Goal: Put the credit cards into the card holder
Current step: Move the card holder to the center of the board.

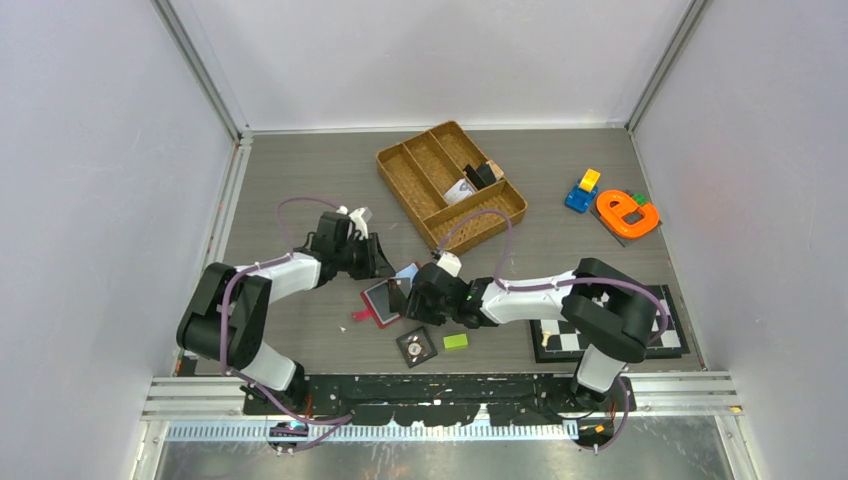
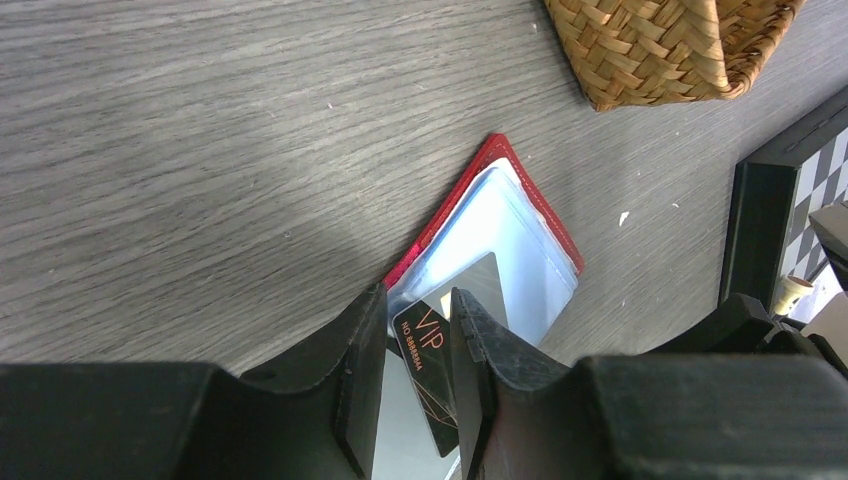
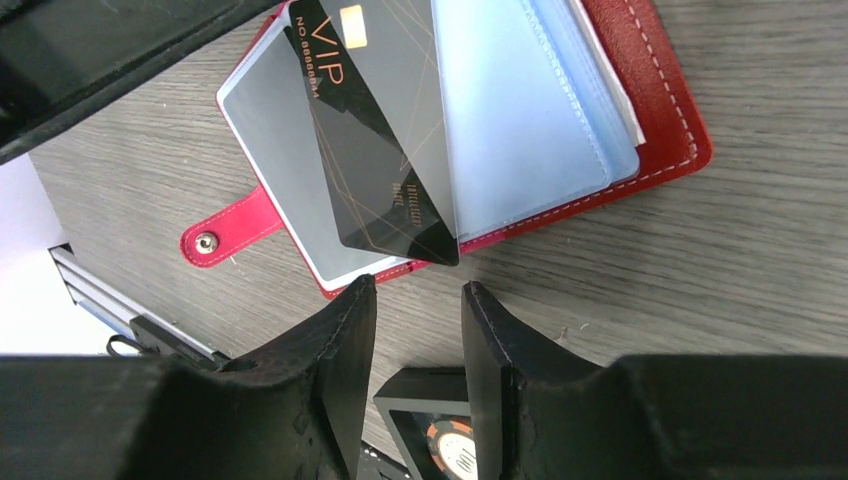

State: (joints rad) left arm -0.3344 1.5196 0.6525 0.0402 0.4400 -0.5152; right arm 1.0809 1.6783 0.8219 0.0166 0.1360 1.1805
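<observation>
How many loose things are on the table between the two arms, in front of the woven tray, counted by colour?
Red: 1, the card holder
Black: 2, the VIP card and the square tile with a dial
Green: 1, the small block
Total: 4

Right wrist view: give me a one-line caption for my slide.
Right pincer open and empty beside the open red wallet, a black VIP card slanted across its clear sleeves.

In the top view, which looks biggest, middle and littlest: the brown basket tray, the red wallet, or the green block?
Largest: woven tray.
Middle: red wallet.
Smallest: green block.
The differences are plain.
</observation>
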